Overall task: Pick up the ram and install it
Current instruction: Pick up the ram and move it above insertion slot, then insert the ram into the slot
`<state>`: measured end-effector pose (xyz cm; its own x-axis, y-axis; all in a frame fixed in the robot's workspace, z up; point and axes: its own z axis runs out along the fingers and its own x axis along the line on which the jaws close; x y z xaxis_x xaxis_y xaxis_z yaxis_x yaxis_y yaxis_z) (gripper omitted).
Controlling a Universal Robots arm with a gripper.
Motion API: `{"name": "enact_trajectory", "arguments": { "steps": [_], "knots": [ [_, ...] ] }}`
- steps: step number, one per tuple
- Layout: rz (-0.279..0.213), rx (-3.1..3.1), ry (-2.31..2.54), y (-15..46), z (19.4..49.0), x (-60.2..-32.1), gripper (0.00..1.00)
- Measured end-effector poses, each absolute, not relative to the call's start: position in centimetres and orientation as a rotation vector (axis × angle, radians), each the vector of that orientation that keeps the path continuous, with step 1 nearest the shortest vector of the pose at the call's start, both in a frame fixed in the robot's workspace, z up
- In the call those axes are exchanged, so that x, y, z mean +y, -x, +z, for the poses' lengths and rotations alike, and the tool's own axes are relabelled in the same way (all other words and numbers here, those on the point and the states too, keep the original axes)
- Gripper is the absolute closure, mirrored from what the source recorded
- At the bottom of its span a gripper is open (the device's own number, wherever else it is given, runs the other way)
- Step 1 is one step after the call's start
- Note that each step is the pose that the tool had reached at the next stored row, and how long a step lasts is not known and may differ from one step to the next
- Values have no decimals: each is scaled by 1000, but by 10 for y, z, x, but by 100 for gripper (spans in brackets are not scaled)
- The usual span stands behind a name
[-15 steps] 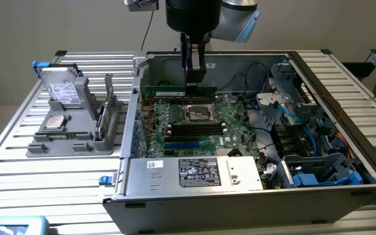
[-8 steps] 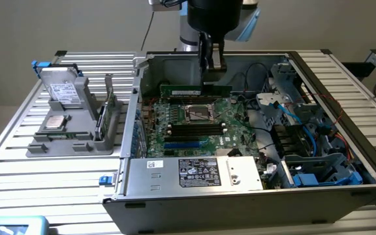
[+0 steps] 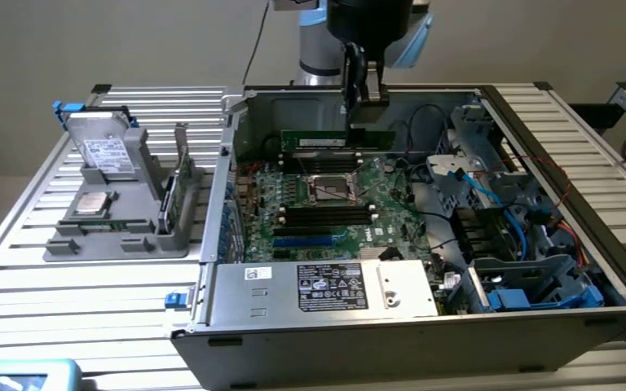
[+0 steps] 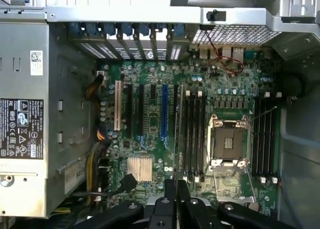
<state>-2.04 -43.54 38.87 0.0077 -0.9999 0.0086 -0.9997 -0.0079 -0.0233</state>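
Ram (image 3: 313, 140) is hanging level in the gripper (image 3: 357, 106), whose fingers are pressing shut on its upper edge; in the wrist view it is showing edge-on as a thin line. Below it, black memory slots (image 4: 194, 134) are lying beside the CPU socket (image 4: 228, 143) on the green motherboard (image 4: 150, 114). Farther out, the open computer case (image 3: 400, 342) is sitting on the slatted table (image 3: 74, 293), with a grey parts tray (image 3: 117, 236) resting on the exterior view's left.
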Motion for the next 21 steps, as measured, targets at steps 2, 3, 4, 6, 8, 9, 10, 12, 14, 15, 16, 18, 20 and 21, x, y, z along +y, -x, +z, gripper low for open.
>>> {"name": "enact_trajectory", "arguments": {
  "steps": [2, 3, 4, 6, 8, 9, 10, 12, 14, 15, 16, 18, 20, 21],
  "knots": [
    [-36, 2205, 2223, 20, 388, -428, 87],
    [-35, 2205, 2222, 20, 388, -425, 87],
    [-36, 2205, 2223, 20, 387, -423, 87],
    [-35, 2205, 2222, 20, 386, -419, 87],
    [-35, 2205, 2223, 20, 385, -415, 87],
    [-35, 2205, 2222, 20, 384, -412, 87],
    [-35, 2205, 2223, 19, 384, -410, 87],
    [-36, 2205, 2223, 19, 382, -405, 87],
    [-36, 2205, 2223, 19, 379, -401, 87],
    [-36, 2206, 2223, 19, 377, -400, 87],
    [-36, 2206, 2223, 19, 375, -399, 87],
    [-37, 2206, 2223, 19, 372, -396, 87],
    [-39, 2206, 2224, 19, 368, -394, 87],
    [-40, 2207, 2225, 19, 366, -392, 87]
  ]
}}
